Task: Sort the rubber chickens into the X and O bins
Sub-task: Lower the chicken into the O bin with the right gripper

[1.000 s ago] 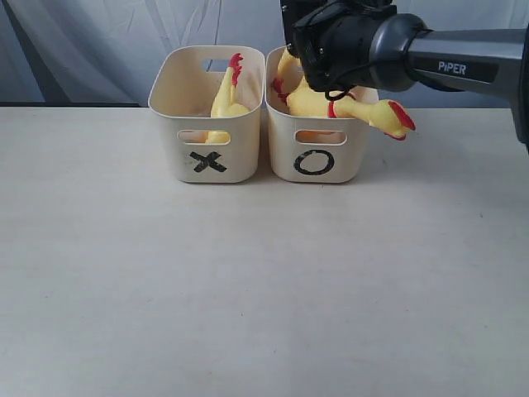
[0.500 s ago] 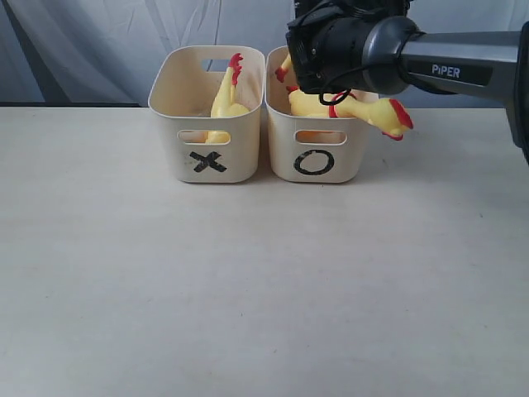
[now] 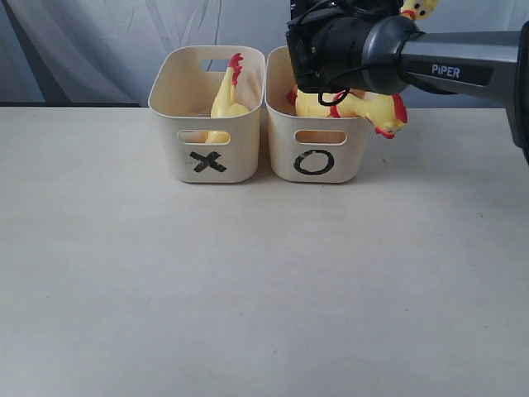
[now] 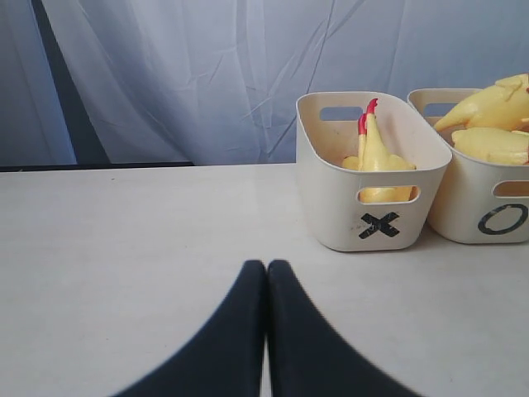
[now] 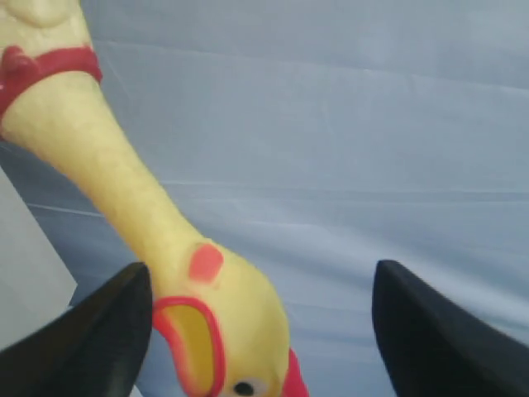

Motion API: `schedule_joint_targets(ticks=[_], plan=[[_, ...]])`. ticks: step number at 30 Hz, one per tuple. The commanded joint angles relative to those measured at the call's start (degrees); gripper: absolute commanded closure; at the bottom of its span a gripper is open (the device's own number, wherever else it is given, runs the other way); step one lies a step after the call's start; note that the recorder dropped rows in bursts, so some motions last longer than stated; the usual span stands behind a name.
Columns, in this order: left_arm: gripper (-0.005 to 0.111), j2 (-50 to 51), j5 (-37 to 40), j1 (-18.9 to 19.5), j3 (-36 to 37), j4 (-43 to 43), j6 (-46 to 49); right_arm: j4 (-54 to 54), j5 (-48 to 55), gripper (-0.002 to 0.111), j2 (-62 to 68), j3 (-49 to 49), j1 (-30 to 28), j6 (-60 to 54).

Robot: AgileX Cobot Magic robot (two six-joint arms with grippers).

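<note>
The X bin (image 3: pixel 208 124) holds one upright rubber chicken (image 3: pixel 227 95), also seen in the left wrist view (image 4: pixel 376 153). The O bin (image 3: pixel 316 149) holds two rubber chickens. One (image 3: pixel 368 109) hangs its head over the right rim. The other (image 4: pixel 494 103) slants upward, and its head (image 3: pixel 419 8) shows above the right arm. My right gripper (image 5: pixel 262 269) hovers above the O bin, open, and that chicken's head (image 5: pixel 223 331) lies beside one fingertip (image 5: pixel 124 314) without being clamped. My left gripper (image 4: pixel 266 265) is shut and empty, high over the table (image 4: pixel 124 248) in front of the bins.
The two bins stand side by side at the back of the pale table (image 3: pixel 248 281). A grey cloth backdrop (image 3: pixel 99 41) hangs right behind them. The right arm (image 3: pixel 463 58) reaches in from the right, over the O bin.
The right gripper's jaws have opened wider. The chicken draped over the O bin's right rim has sunk lower into the bin. A chicken head now shows above the arm.
</note>
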Motion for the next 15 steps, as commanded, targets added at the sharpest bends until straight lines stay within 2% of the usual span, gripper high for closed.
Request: schedule_joint_targets(ticks=[1, 9, 15], plan=[[0.107, -0.46, -0.34, 0.01, 0.27, 0.74, 0.18, -0.15, 1.04, 0.038, -0.93, -0.34, 0.03, 0.48], [0.107, -0.46, -0.57, 0.01, 0.27, 0.85, 0.18, 0.14, 6.21, 0.038, -0.93, -0.34, 1.39, 0.60], [0.107, -0.46, -0.57, 0.01, 0.27, 0.85, 0.18, 3.42, 5.69, 0.038, -1.54, -0.34, 4.03, 0.60]])
